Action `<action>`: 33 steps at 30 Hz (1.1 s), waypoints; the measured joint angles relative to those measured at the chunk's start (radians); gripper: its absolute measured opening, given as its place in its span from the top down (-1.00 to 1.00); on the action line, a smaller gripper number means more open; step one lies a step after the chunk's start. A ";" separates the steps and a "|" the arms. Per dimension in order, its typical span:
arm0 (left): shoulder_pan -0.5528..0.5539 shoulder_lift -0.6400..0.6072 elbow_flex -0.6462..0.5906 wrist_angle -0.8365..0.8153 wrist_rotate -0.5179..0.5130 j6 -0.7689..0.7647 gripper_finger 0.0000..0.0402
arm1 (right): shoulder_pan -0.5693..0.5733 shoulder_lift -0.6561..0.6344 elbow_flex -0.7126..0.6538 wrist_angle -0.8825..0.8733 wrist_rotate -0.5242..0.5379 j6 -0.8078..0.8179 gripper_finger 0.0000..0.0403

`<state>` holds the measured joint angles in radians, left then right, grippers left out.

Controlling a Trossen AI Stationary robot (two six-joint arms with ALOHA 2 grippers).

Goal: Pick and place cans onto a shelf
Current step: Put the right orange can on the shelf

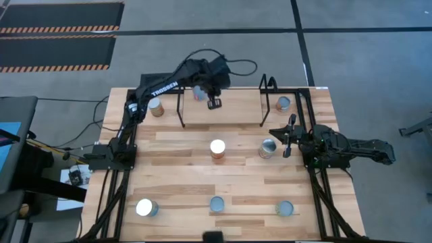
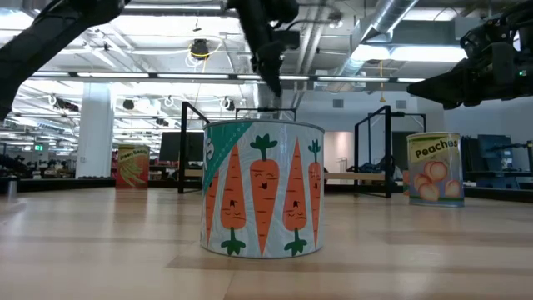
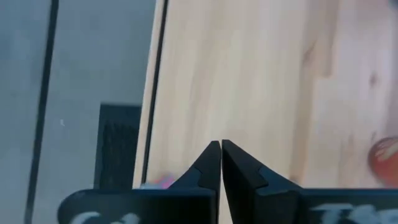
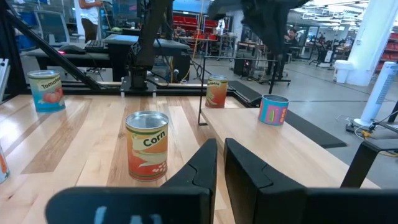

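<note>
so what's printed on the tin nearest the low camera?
Orange carrots with green tops on a white label with a teal corner, on the carrot tin; low view shows it best.

— What sort of place am I working in?

— A robotics lab in a big industrial hall. Past my table point(image 2: 83, 242) I see exposed ducts point(image 2: 400, 25) and strip lights overhead, white columns point(image 2: 94, 125), and more black frames point(image 2: 375, 146) like my own.

— Anything else?

— Desks with monitors point(image 4: 59, 25) beyond the table's far edge, a grey concrete floor point(image 1: 364, 47) with hazard-striped mats point(image 1: 57, 30), loose cables point(image 1: 81, 135), and people standing off in the background.
</note>
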<state>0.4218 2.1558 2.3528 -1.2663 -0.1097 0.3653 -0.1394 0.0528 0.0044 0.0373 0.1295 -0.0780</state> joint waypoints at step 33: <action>-0.153 -0.388 -0.900 0.916 0.093 -0.109 1.00 | 0.000 0.000 0.000 0.000 0.000 0.000 0.72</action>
<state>0.2685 1.7676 1.4531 -0.3500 -0.0163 0.2558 -0.1398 0.0528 0.0045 0.0376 0.1295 -0.0780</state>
